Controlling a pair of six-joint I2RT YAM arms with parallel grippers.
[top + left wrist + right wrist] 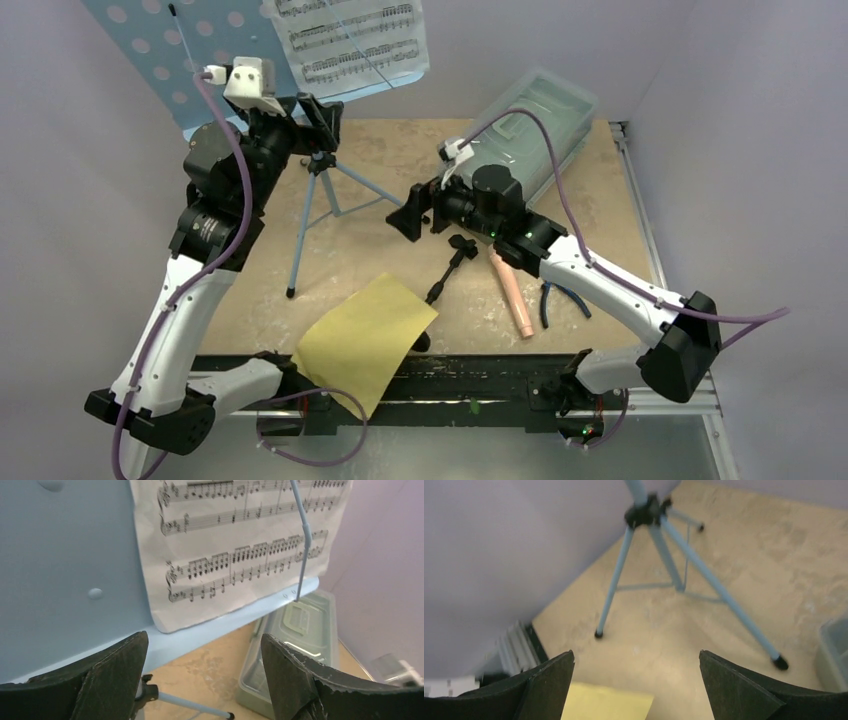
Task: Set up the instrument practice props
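Ok so the light blue music stand [150, 50] stands in the far left corner of the worktop [400, 150], and its top is cut off by the picture edge. One white music sheet [240, 545] sits on its ledge with a thin wire arm [302, 545] across it. The left pincer [205, 680] hangs just in front of that ledge, jaws wide, nothing in them. The right pincer [636, 685] is wide and empty too. It's mid-worktop, facing the tripod legs [613, 587], with bare worktop between.

The yellow music sheet [365, 335] lies at the near edge and sticks out over it, across the black rail [480, 385]. The black mic stand [447, 272] lies flat just right of it. Its base end meets the sheet's corner, and I can't make that part out. The pink toy microphone [510, 290] lies beside it, not touching. The blue-handled pliers [560, 300] are just right of that, head hidden under the right arm [600, 280]. The clear lidded box [535, 120] fills the far right corner, partly behind that arm.

Count: two sheets, one music stand, one mic stand, one mic, one pliers, one box.
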